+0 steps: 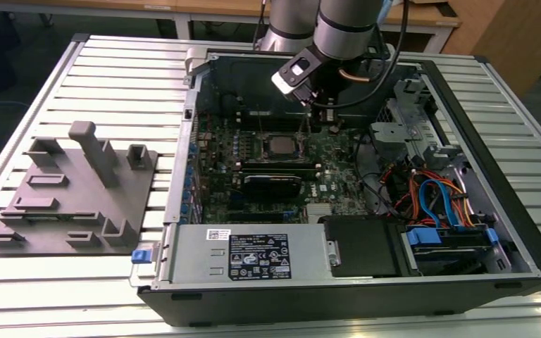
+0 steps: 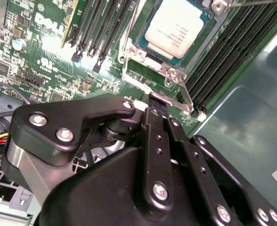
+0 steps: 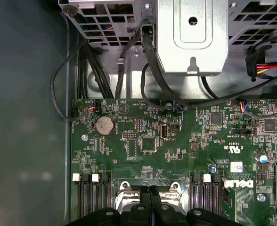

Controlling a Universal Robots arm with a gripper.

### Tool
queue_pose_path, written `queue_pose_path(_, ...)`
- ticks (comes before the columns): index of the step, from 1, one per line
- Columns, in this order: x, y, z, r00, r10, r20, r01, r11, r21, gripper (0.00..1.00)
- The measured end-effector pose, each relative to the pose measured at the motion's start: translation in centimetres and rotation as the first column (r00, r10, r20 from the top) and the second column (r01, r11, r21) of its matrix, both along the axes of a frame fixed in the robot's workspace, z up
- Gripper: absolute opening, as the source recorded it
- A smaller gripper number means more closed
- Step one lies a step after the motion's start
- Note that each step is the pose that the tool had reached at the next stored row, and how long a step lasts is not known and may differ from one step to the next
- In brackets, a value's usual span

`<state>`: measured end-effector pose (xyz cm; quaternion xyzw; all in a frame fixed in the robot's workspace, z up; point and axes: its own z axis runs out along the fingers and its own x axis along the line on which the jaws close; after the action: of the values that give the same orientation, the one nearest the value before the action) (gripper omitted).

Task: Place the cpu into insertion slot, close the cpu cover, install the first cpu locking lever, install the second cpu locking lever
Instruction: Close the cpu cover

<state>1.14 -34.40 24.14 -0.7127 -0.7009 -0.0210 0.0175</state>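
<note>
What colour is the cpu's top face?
Silver-grey; the cpu shows best in the second wrist view.

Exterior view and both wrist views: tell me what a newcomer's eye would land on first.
The open computer case on the slatted table, with the arm reaching into it over the green motherboard, dominates the exterior view. In the second wrist view the cpu shows a bright silver face on the board, the black claw closed just beside the cpu cover. A grey fixture sits on the exterior view's left.
</note>
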Motion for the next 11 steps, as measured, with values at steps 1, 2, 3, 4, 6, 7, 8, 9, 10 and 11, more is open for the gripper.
queue_pose_path(1, -0.05, 0.00, 0.00, 1.0000, 0.000, 0.0000, 0.000, 1.0000, 0.0000, 0.11)
queue_pose_path(2, -0.09, 0.00, 0.00, 1.0000, 0.000, 0.0000, 0.000, 1.0000, 0.0000, 0.11)
queue_pose_path(3, -0.15, 0.00, -0.01, 1.0000, 0.000, 0.0000, 0.000, 1.0000, 0.0000, 0.11)
queue_pose_path(4, -0.21, 0.00, -0.01, 1.0000, 0.000, 0.0000, 0.000, 1.0000, -0.0001, 0.11)
queue_pose_path(6, -0.40, 0.00, -0.02, 1.0000, 0.000, -0.0001, 0.000, 1.0000, -0.0001, 0.11)
queue_pose_path(7, -0.49, 0.00, -0.04, 1.0000, 0.000, 0.0000, 0.000, 1.0000, -0.0001, 0.11)
queue_pose_path(8, -0.57, 0.00, -0.05, 1.0000, 0.000, 0.0000, 0.000, 1.0000, -0.0001, 0.11)
queue_pose_path(9, -0.64, 0.00, -0.05, 1.0000, 0.000, 0.0000, 0.000, 1.0000, -0.0001, 0.11)
queue_pose_path(10, -0.72, 0.00, -0.06, 1.0000, 0.000, -0.0001, 0.000, 1.0000, -0.0001, 0.11)
queue_pose_path(11, -0.78, 0.00, -0.06, 1.0000, 0.000, -0.0001, 0.000, 1.0000, -0.0001, 0.11)
